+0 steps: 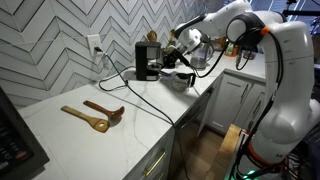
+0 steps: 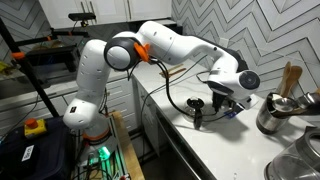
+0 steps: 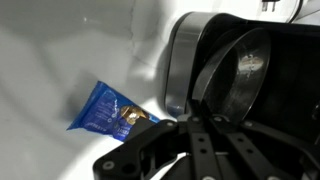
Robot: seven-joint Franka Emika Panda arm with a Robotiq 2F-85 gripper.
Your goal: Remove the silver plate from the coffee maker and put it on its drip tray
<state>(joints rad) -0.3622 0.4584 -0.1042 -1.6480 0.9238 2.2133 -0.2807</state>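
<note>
The black coffee maker [image 1: 147, 60] stands on the white counter by the wall. My gripper [image 1: 176, 58] hovers just in front of it, at the height of its lower half; it also shows in an exterior view [image 2: 226, 101]. In the wrist view my fingers [image 3: 197, 104] are shut on the rim of the round silver plate [image 3: 246, 68], which hangs tilted on its edge. The dark curved body beside the plate looks like the coffee maker [image 3: 183, 55]. The drip tray is hidden behind my gripper and arm.
A glass kettle [image 1: 197, 48] [image 2: 274, 113] stands behind the gripper. A blue packet [image 3: 110, 108] lies on the counter. Two wooden spoons [image 1: 92, 115] lie nearer the counter's front. A black cord [image 1: 135, 90] runs across the counter. A glass coffee pot [image 2: 197, 108] stands near the edge.
</note>
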